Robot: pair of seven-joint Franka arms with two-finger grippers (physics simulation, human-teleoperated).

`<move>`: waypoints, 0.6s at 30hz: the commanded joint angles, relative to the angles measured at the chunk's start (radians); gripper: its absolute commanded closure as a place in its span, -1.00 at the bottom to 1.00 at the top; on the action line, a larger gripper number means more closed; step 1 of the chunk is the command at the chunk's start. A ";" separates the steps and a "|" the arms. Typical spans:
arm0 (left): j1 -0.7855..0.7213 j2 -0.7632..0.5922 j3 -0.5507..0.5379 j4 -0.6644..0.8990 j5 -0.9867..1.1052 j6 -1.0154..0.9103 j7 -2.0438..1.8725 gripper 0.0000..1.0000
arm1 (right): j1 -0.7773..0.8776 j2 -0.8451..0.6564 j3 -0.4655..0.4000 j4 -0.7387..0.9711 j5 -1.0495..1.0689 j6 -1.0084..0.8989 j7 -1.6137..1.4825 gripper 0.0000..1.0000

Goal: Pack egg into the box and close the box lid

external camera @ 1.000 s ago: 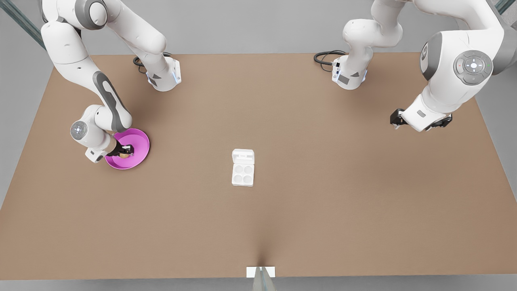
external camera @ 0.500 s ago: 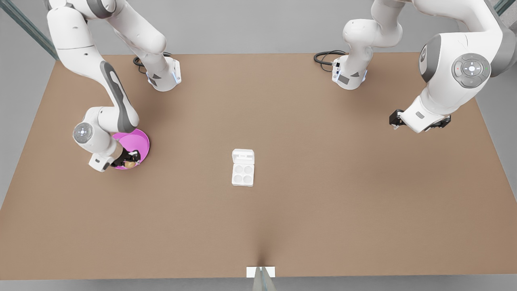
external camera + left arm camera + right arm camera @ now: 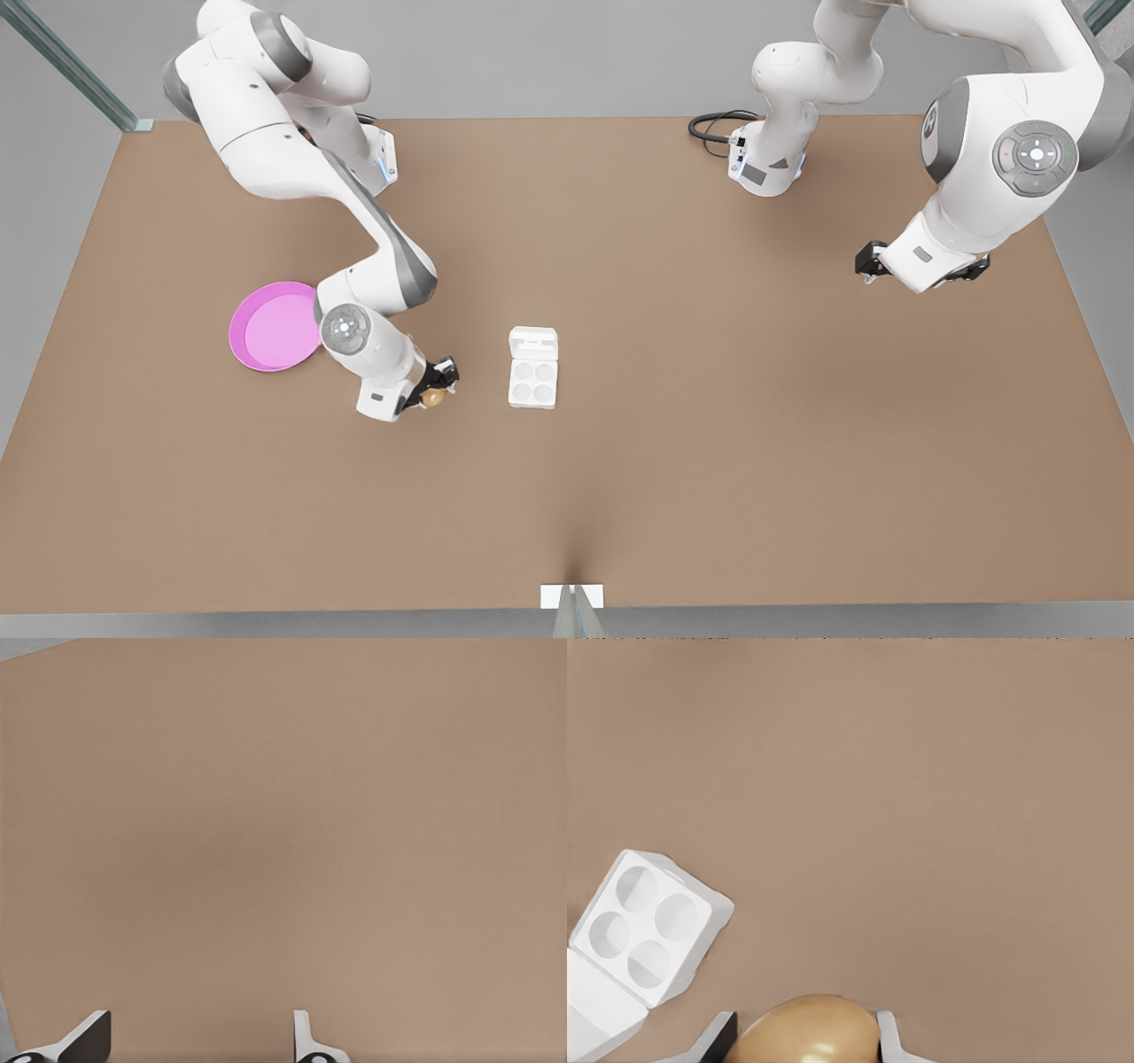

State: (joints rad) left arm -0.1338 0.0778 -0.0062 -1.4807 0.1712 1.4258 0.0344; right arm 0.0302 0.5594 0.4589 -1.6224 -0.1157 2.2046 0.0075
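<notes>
**Now one egg held close beside one open box**

Front view: one egg (image 3: 432, 398), one box (image 3: 533, 380), one box lid (image 3: 533, 342), one pink dish (image 3: 273, 338) and two arms stand on the brown worktop (image 3: 709, 425). The right hand (image 3: 436, 386) is clamped on the egg, above the worktop, between the dish and the box and nearer the box. The lid stands open, hinged on the box's far side, and all four wells are bare. Half a second ago this hand and egg were over the dish; the dish now lies bare. The left hand (image 3: 921, 266) waits well apart from the box, toward the front view's right, little changed.

Left wrist view: the left hand's (image 3: 195, 1041) fingertips stand apart over bare worktop (image 3: 283, 833).

Right wrist view: the egg (image 3: 806, 1028) sits between the right hand's (image 3: 802, 1036) fingers, with the box (image 3: 651, 926) and its lid (image 3: 598, 1010) near.
</notes>
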 commanded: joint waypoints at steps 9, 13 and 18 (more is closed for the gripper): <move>-0.001 -0.001 0.000 0.000 0.001 -0.004 -0.001 -1.00 | 0.416 0.119 -0.192 0.176 0.013 -0.085 0.815 -0.07; -0.001 0.000 0.000 0.000 0.001 -0.004 -0.001 -1.00 | 0.430 0.148 -0.206 0.187 0.013 -0.072 0.816 -0.07; -0.001 0.000 0.000 0.000 0.001 -0.004 -0.001 -1.00 | 0.453 0.166 -0.227 0.181 0.008 -0.052 0.813 -0.08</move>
State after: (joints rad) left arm -0.1349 0.0792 -0.0062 -1.4807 0.1712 1.4225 0.0339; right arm 0.4779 0.7260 0.2371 -1.4426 -0.0959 2.1473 0.4827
